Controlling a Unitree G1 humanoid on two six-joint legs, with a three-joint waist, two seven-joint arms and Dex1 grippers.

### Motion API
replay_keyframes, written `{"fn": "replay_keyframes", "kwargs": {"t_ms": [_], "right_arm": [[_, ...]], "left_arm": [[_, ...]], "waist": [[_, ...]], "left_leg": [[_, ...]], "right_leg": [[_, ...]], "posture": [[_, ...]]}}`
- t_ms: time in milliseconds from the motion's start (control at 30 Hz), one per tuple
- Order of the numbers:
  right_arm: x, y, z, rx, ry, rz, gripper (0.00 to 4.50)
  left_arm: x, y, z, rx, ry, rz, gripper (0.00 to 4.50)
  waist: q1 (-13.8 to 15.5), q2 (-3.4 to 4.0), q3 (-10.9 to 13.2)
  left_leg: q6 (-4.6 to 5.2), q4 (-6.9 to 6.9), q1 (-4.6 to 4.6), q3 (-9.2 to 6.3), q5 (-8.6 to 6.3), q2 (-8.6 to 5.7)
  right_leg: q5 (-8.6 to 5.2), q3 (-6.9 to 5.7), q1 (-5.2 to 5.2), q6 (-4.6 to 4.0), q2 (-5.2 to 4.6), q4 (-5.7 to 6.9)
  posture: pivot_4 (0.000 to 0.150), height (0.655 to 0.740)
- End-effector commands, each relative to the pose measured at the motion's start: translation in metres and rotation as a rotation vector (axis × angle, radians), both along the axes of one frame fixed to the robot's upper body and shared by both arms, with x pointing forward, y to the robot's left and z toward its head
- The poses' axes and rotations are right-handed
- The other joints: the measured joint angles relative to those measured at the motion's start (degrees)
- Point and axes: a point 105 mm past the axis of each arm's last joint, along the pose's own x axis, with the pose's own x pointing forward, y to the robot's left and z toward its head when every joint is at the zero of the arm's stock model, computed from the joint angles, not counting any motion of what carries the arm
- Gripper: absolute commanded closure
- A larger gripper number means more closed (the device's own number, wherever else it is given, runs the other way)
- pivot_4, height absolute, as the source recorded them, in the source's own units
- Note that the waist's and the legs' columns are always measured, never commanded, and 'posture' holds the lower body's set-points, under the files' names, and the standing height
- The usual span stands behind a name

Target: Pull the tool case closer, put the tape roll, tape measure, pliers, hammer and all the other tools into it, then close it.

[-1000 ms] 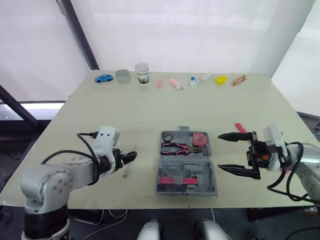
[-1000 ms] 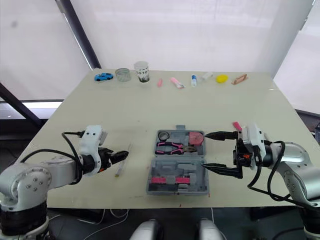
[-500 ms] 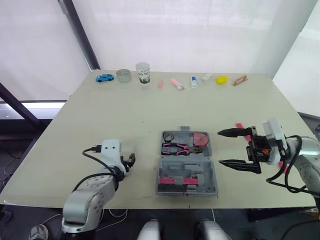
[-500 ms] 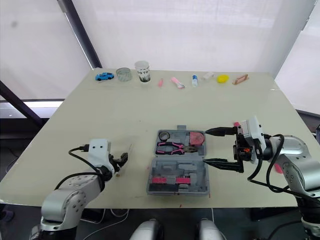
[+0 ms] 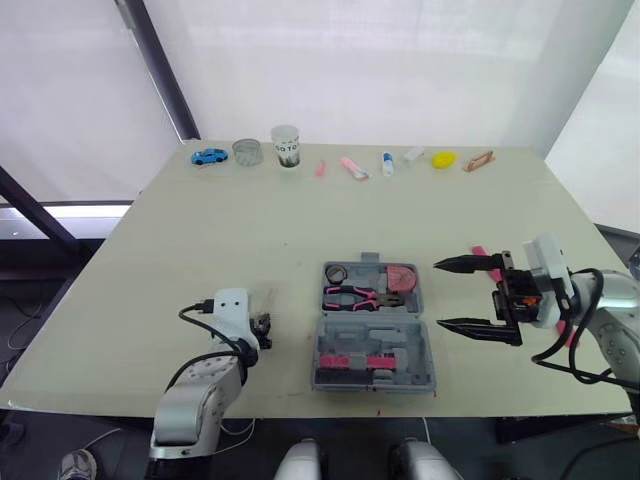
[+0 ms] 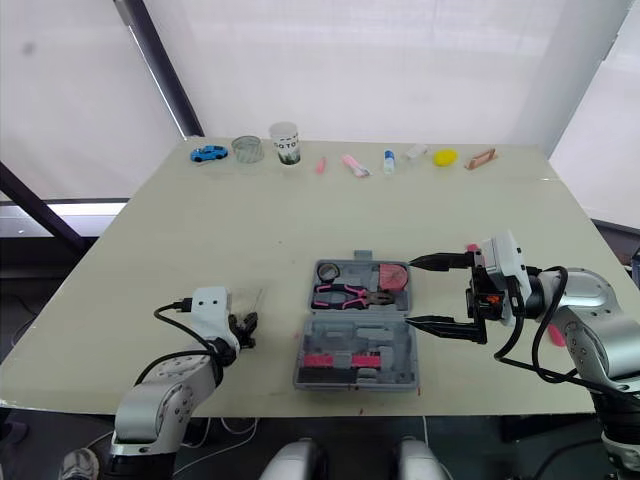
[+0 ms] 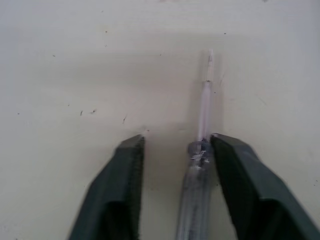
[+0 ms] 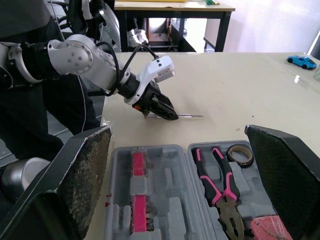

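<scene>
The tool case (image 5: 375, 326) lies open near the front edge of the table (image 5: 300, 215), its two grey halves spread flat. In the half farther from the robot sit the pliers (image 5: 352, 296) with pink handles, the tape roll (image 5: 335, 273) in the corner beside them, and a pink object (image 5: 402, 277) at the other end, too unclear to name. The nearer half shows pink-marked pieces (image 5: 350, 361) pressed into its moulded slots.

To the left of the case, well apart from it, the left gripper (image 7: 177, 142) points down at the table over a clear screwdriver (image 7: 198, 165). Its fingers (image 7: 117, 200) stand apart, straddling the tool: the screwdriver's handle lies between them, close against one finger and away from the other, with the thin shaft reaching out past the tips. Nothing is clamped.

To the right of the case, just beside it, the right gripper (image 5: 463, 294) hangs above the table with its two fingers spread wide and nothing between them. Behind it, farther from the case, a pink tool (image 6: 470, 248) lies on the table, partly hidden.

Far beyond the case, along the back edge, stand a blue toy car (image 5: 208, 156), a glass jar (image 5: 246, 151) and a paper cup (image 5: 286, 146), with small items in a row to their right.
</scene>
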Motion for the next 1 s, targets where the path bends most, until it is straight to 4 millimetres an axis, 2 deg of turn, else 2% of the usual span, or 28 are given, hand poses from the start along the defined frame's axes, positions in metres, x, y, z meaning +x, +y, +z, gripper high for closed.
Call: {"fn": "replay_keyframes", "kwargs": {"t_ms": [33,67,200,300,367,467,567,600,700,833,1000], "right_arm": [[-0.002,0.000,0.008,0.007,-0.041,0.008,0.00],[-0.002,0.000,0.008,0.008,-0.040,0.008,0.00],[-0.003,0.000,0.006,0.018,-0.032,0.006,0.00],[-0.003,0.000,0.005,0.028,-0.026,0.001,0.00],[-0.003,-0.001,0.005,0.030,-0.026,-0.002,0.00],[-0.003,-0.001,0.004,0.030,-0.026,-0.004,0.00],[-0.002,-0.006,0.001,0.021,-0.029,-0.025,0.00],[-0.002,-0.007,0.000,0.020,-0.030,-0.032,0.00],[-0.004,-0.013,-0.002,0.007,-0.034,-0.062,0.00],[-0.010,-0.026,-0.010,-0.036,-0.029,-0.110,0.00],[-0.015,-0.040,-0.016,-0.061,-0.017,-0.177,0.00]], "left_arm": [[-0.005,-0.007,-0.004,-0.011,0.014,-0.023,4.31],[-0.005,-0.006,-0.004,-0.009,0.015,-0.022,4.43],[-0.009,-0.004,-0.001,-0.003,0.003,-0.040,4.41],[-0.011,-0.008,0.017,-0.018,-0.064,-0.153,4.41],[-0.013,-0.019,0.040,-0.012,-0.139,-0.322,4.41],[-0.019,-0.030,0.057,-0.018,-0.163,-0.516,4.41],[-0.040,-0.055,0.072,-0.013,-0.076,-0.944,4.41],[-0.043,-0.058,0.075,0.005,-0.057,-1.023,4.41],[-0.035,-0.062,0.081,0.056,-0.015,-1.146,4.41],[-0.023,-0.080,0.086,0.153,0.032,-1.329,4.41],[-0.004,-0.101,0.084,0.231,0.151,-1.430,4.41]], "waist": [[0.0,0.00,0.0],[0.0,0.01,0.0],[0.0,0.01,0.0],[-0.1,0.01,0.0],[-0.1,-0.02,0.0],[-0.2,0.00,0.0],[-0.1,-0.01,0.0],[0.0,0.01,0.0],[0.1,0.09,0.1],[0.1,0.07,0.1],[0.0,0.06,0.1]], "left_leg": [[0.00,0.00,0.00,-0.01,0.00,0.00],[0.00,0.00,0.00,-0.01,0.00,0.00],[0.00,0.00,0.02,-0.01,0.00,0.00],[0.00,-0.01,0.02,0.00,0.00,0.01],[0.00,-0.01,0.01,0.02,0.00,0.02],[0.00,-0.01,0.00,0.05,0.00,0.06],[0.00,-0.02,-0.02,0.06,0.00,0.06],[0.00,-0.02,-0.02,0.07,0.00,0.06],[0.00,-0.06,-0.02,0.14,0.00,0.04],[0.00,-0.04,-0.06,0.13,0.00,0.02],[0.00,-0.04,-0.07,0.10,0.00,0.03]], "right_leg": [[0.00,0.00,0.00,0.00,0.00,0.00],[0.00,-0.01,0.00,0.00,0.00,0.00],[0.00,0.00,0.00,0.00,0.01,0.00],[0.00,0.00,0.00,0.00,0.01,0.00],[0.00,-0.02,-0.01,-0.01,0.03,0.00],[-0.02,-0.05,-0.02,-0.04,0.09,0.00],[-0.03,-0.08,-0.02,-0.06,0.10,-0.03],[-0.04,-0.08,-0.02,-0.07,0.10,-0.04],[-0.05,-0.04,-0.02,-0.05,0.07,-0.10],[-0.04,-0.03,-0.02,0.00,0.11,-0.13],[-0.04,0.01,-0.02,0.01,0.23,-0.12]], "posture": [[0.150,0.7400],[0.150,0.7400],[0.150,0.7400],[0.150,0.7400],[0.150,0.7400],[0.150,0.7400],[0.150,0.7400],[0.150,0.7400],[0.150,0.7400],[0.150,0.7400],[0.150,0.7400]]}}
